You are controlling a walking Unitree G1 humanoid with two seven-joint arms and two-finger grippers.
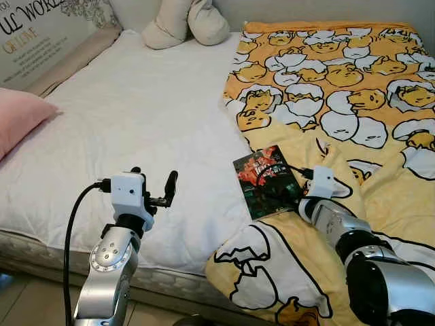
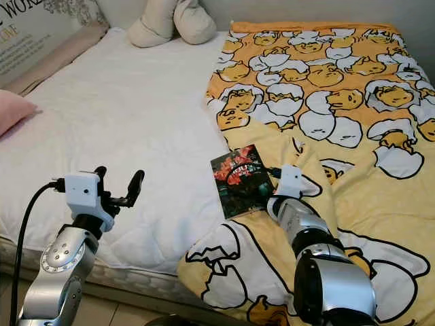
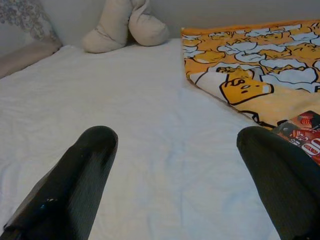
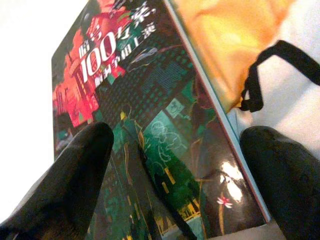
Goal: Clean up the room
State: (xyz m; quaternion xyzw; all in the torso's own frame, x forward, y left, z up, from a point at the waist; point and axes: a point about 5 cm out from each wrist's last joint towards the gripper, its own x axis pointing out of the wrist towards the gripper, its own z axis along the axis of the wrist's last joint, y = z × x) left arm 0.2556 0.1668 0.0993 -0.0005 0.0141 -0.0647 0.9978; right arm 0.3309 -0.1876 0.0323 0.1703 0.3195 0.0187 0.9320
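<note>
Currently, in the left eye view, a book (image 1: 262,180) is seen lying on the yellow blanket (image 1: 353,102) at the edge of the white sheet (image 1: 136,122) of the bed; the right pincer (image 1: 293,188) is reached over its near corner, while the left pincer (image 1: 163,187) is held wide above the sheet. In the right wrist view, the spread fingers (image 4: 75,170) are shown straddling the cover, nothing gripped. Judged step: approach for pickup; closure on the book's edge is required next. Cover lettering is resolved at the wrist alone.

Before me: a bed with a white quilted mattress cover (image 1: 136,129). A cream pillow (image 1: 187,22) lies at the far end, against the wall. A pink pillow (image 1: 19,115) sits at my left edge. A lettered pillow stands beyond it.
</note>
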